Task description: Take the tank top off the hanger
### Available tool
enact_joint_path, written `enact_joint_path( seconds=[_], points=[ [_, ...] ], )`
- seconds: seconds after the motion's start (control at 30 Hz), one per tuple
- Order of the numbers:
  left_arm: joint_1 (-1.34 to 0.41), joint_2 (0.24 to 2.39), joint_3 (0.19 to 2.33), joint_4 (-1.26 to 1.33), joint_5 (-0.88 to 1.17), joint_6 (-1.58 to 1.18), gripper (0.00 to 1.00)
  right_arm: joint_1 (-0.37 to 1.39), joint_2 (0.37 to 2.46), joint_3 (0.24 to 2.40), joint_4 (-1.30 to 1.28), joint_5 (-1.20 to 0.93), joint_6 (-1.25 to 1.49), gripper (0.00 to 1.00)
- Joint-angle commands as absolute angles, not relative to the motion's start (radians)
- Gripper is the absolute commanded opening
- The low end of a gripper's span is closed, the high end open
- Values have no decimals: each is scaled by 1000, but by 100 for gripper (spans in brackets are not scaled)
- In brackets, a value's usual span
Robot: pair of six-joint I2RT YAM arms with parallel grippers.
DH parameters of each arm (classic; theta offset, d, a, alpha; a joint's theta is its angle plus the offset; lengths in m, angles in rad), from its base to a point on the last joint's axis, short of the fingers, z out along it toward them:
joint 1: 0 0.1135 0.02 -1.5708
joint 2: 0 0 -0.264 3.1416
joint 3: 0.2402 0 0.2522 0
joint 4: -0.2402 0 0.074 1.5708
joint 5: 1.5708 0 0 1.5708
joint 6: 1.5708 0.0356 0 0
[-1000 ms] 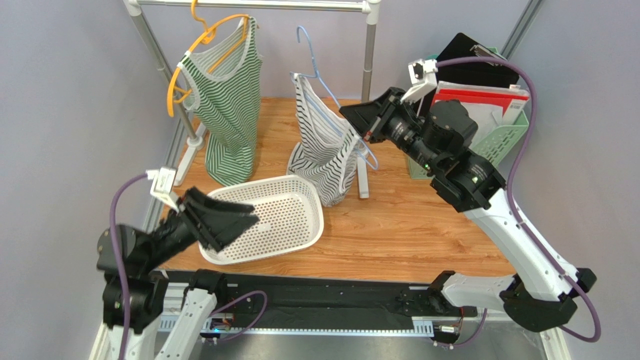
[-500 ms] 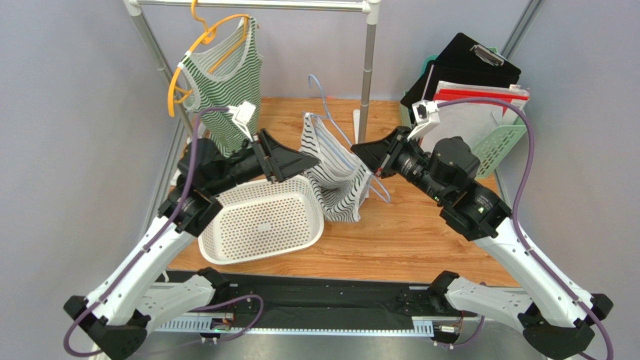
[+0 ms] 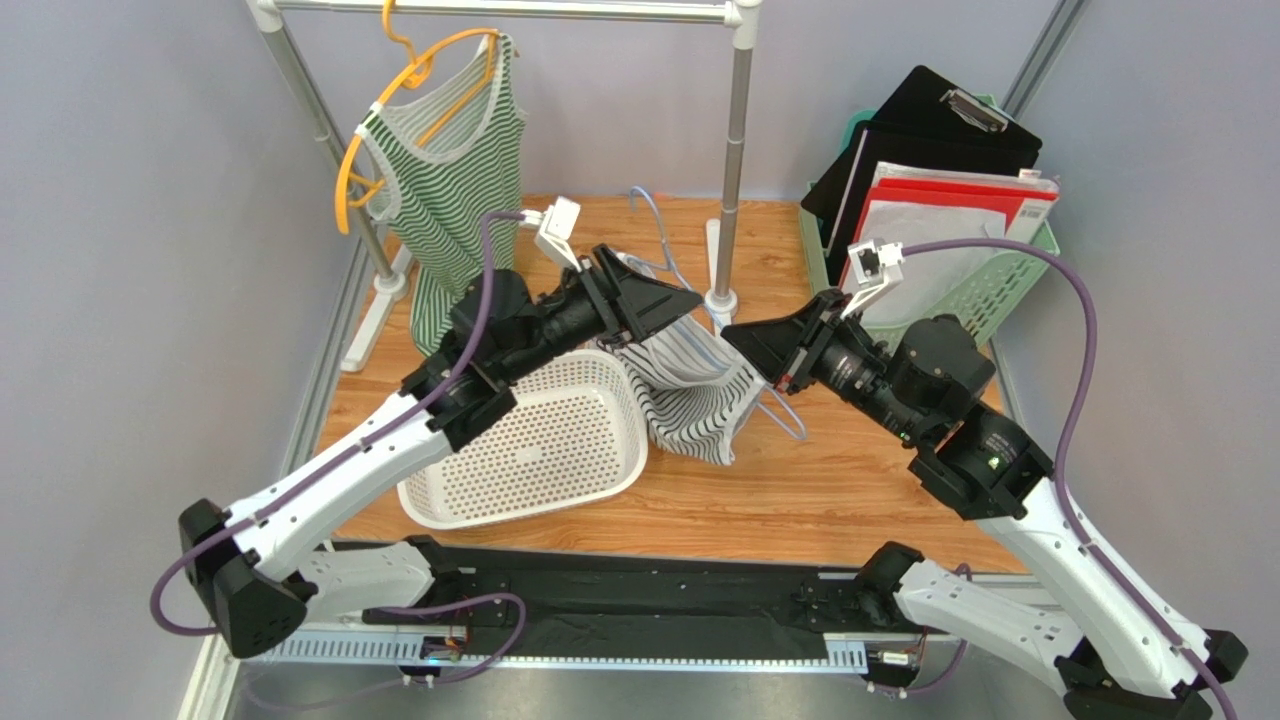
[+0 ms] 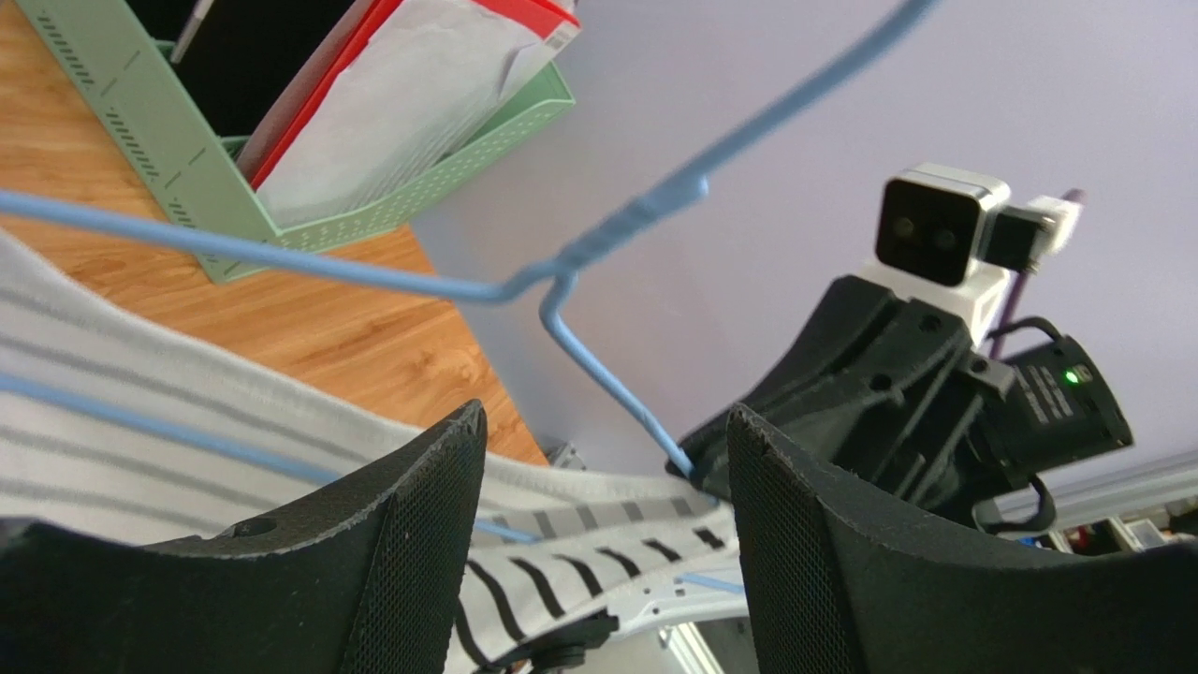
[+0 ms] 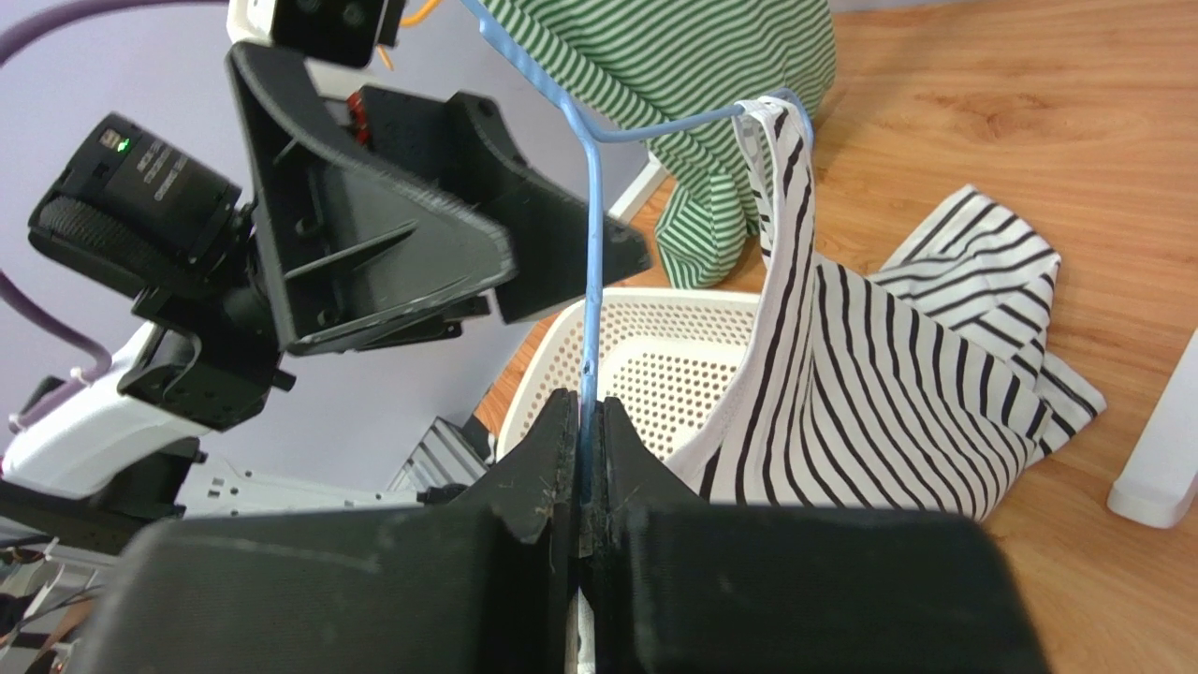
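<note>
Wood-grain tabletop (image 3: 842, 480), grey walls, metal clothes rail (image 3: 511, 9) across the back.
- A green-striped tank top (image 3: 458, 165) hangs from the rail on an orange hanger (image 3: 361, 150).
- Right gripper (image 5: 588, 421): jaws pressed together on the thin wire of the blue hanger (image 5: 592, 281), holding it above the table.
- The black-and-white striped tank top (image 3: 699, 398) is on that hanger. One strap loops over the wire and the lower part is slumped on the wood, just right of the white perforated basket (image 3: 526, 450).
- Left gripper (image 4: 605, 464): jaws apart and empty, right at the top of the garment. In its wrist view, hanger wire and striped cloth show in the gap beyond the fingertips.
- The two grippers face each other across the hanger.
- Far right: a green file rack (image 3: 1022, 285) with papers and a black clipboard (image 3: 932, 128).
</note>
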State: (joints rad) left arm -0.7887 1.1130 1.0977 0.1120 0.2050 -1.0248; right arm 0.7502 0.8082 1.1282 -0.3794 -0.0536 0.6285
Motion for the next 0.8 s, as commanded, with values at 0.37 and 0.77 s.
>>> enact_joint_path(
  seconds=[0.37,0.77],
  points=[
    [-816,1270,1223,193,224,-1043,34,752,706,1026,-420,-149,609,0],
    [-838,1325,1299,152,379,-1049,0,752,614,1023,-710,-192,378,36]
  ],
)
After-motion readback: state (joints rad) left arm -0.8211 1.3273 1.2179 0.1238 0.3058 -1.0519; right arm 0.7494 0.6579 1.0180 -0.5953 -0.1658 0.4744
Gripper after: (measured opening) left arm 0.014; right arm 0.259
